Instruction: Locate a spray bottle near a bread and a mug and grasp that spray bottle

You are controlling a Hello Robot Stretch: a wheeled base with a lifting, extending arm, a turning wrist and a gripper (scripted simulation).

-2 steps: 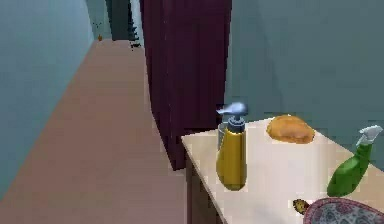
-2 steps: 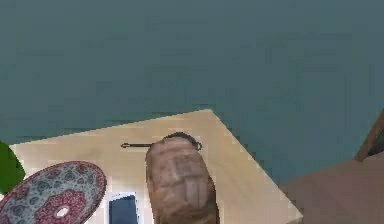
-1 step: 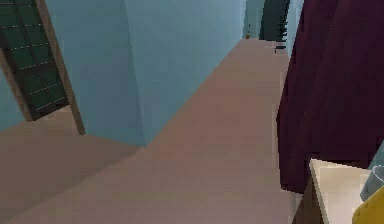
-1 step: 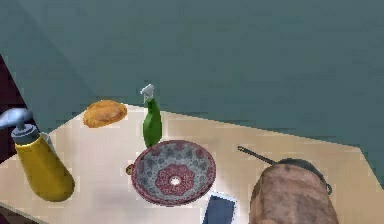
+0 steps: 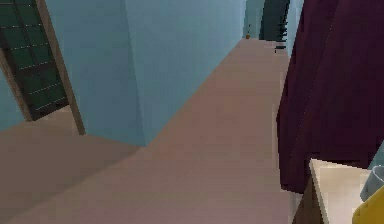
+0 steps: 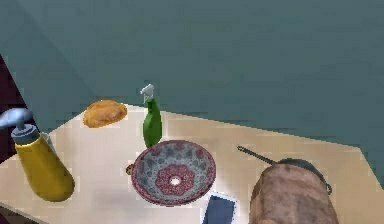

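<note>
We see the green spray bottle [image 6: 151,120] upright near the table's [image 6: 95,160] far edge, just beside the bread [image 6: 105,113], behind a patterned bowl [image 6: 173,172]. We cannot tell the jaws' state.

You have one table [image 6: 90,150] in the arm side view, and on it you can count two bottles: one green spray bottle [image 6: 151,122] with a white nozzle and one yellow bottle [image 6: 44,168] with a grey top. Add to those one patterned bowl [image 6: 173,172], one golden bread loaf [image 6: 104,113], one large brown rounded lump [image 6: 293,197], one dark pan [image 6: 260,157] with a long handle and one flat dark phone [image 6: 218,210]. In the forward view you can count one dark-paned door [image 5: 35,55] and one dark red curtain [image 5: 330,80].
</note>
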